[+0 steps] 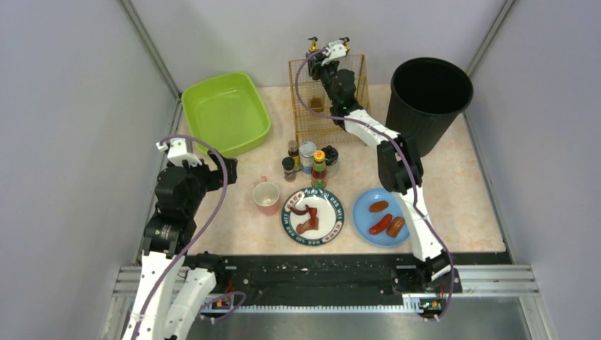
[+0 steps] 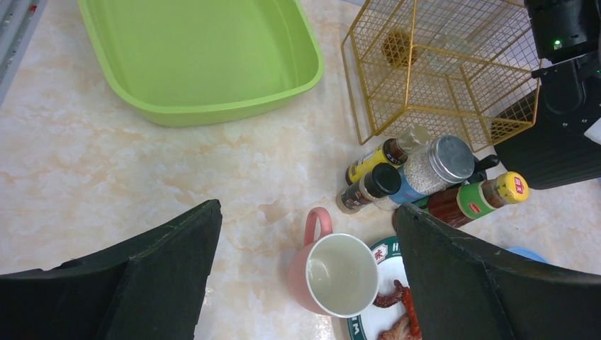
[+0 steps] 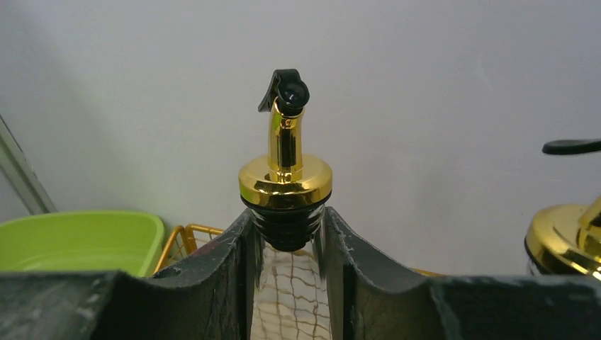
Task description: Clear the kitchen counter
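Note:
The kitchen counter [image 1: 461, 184] is pale marble. A pink mug [image 2: 333, 273] stands on it to the right of the wide-open fingers of my left gripper [image 2: 308, 207], which is raised without touching it. My right gripper [image 3: 288, 227] is shut on the neck of a clear glass bottle with a gold pourer [image 3: 285, 177], held upright at the gold wire basket [image 1: 312, 106] at the back. A second gold pourer [image 3: 567, 227] shows just to its right. In the top view the right gripper [image 1: 329, 58] sits over the basket's top.
A green tub [image 1: 225, 113] stands back left and a black bin [image 1: 431, 92] back right. Several seasoning bottles [image 1: 308, 159] cluster mid-counter. In front are a plate with octopus pieces [image 1: 333, 227] and a blue plate with sausages [image 1: 361, 209].

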Robot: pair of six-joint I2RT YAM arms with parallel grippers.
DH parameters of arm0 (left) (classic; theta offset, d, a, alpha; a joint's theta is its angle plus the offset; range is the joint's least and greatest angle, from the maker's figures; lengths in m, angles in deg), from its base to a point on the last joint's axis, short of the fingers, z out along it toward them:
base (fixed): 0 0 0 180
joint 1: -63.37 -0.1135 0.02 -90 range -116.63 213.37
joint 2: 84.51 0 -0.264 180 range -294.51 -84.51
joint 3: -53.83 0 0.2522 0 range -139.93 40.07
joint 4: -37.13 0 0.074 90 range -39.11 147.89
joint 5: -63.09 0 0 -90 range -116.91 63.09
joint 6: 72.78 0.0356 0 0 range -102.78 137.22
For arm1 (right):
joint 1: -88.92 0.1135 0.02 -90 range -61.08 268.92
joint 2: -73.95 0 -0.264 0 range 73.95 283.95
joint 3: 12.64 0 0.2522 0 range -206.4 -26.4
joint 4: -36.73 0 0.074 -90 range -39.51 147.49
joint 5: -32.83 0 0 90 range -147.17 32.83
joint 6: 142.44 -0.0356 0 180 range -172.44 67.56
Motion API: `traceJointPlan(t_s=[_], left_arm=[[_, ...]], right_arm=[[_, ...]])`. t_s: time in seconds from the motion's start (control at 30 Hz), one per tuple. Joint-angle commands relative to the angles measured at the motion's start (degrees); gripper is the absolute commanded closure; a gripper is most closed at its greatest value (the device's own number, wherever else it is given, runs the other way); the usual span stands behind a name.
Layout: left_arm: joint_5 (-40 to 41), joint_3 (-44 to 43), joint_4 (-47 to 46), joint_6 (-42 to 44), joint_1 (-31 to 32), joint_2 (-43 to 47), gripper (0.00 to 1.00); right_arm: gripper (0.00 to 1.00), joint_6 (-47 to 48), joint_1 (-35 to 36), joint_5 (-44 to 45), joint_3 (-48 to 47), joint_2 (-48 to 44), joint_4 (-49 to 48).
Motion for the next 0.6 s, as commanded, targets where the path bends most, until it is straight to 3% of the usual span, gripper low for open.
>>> traceJointPlan(t_s=[0.0,0.3,0.4,0.47,0.57], left_arm=[[-0.26,0.09,-1.93,-0.02,-0.26,0.79,0.03],[-0.14,0.11,-1.84,-0.02,-0.26,1.13,0.03],[-0.15,0.12,-1.88,0.06,-0.26,1.17,0.03],[-0.08,0.10,-1.80,0.07,-0.26,1.23,0.03],[-0.06,0.15,-1.82,0.05,-0.26,1.44,0.01]], right_arm=[[1.00,-0.22,0.59,0.08,2.34,-9.10,-8.04],[0.98,-0.06,1.18,0.63,9.11,-12.08,-9.38],[0.71,0.43,1.53,0.89,11.11,-13.84,-9.71],[0.47,0.95,1.86,1.12,12.21,-15.58,-9.12],[0.29,2.33,2.21,1.59,14.39,-19.16,-8.22]])
